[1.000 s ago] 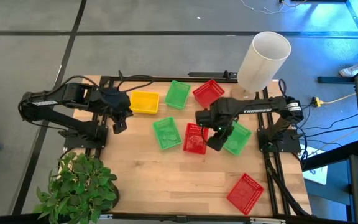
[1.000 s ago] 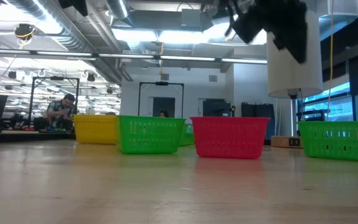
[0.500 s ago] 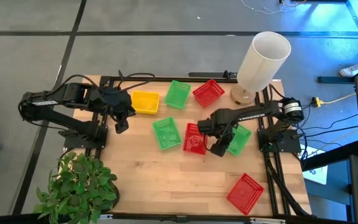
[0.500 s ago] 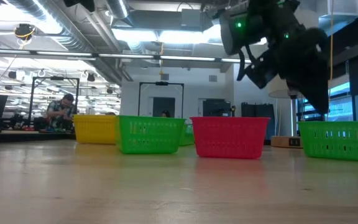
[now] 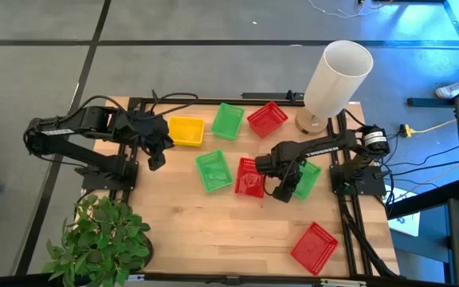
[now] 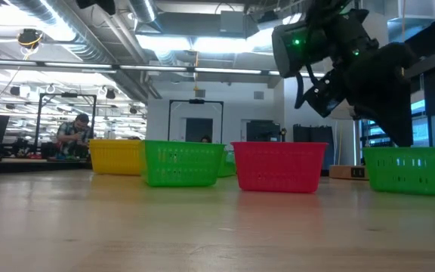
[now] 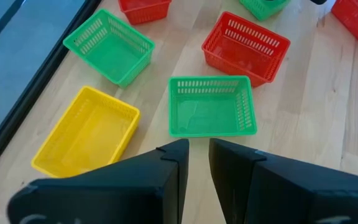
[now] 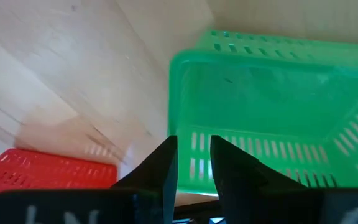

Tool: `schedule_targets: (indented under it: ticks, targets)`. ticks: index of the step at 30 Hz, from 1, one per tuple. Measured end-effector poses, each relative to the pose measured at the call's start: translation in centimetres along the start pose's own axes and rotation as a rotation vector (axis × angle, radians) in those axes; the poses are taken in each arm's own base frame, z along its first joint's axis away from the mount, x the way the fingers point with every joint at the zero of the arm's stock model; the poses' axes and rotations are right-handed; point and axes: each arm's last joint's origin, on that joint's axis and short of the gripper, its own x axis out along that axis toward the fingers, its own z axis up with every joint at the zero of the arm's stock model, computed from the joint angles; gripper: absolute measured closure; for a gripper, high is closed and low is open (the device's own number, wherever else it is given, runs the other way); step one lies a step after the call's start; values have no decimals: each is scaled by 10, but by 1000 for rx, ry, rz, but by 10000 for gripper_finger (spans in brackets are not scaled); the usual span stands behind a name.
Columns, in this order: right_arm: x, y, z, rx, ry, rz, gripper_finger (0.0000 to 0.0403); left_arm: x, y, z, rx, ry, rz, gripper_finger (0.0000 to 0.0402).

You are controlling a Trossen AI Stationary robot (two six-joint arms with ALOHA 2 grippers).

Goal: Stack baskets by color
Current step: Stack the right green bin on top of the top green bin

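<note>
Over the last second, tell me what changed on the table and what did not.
The right gripper swung down from above the red plastic mesh basket to the near wall of the green plastic mesh basket on the right side, its narrowly parted fingers straddling that wall. Nothing was gripped or released. The left gripper stayed hovering beside the yellow plastic mesh basket, and no basket moved.
</note>
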Motion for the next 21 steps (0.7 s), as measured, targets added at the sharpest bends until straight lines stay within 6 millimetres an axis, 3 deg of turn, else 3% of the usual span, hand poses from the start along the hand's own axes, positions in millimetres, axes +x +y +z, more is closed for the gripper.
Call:
schedule_targets:
  ticks: [9,21]
  targets:
    - [-12,5,3,-8,-39,23,307,0,0,0,0,0,0,347]
    - [-1,6,7,-4,-66,69,307,0,0,0,0,1,0,347]
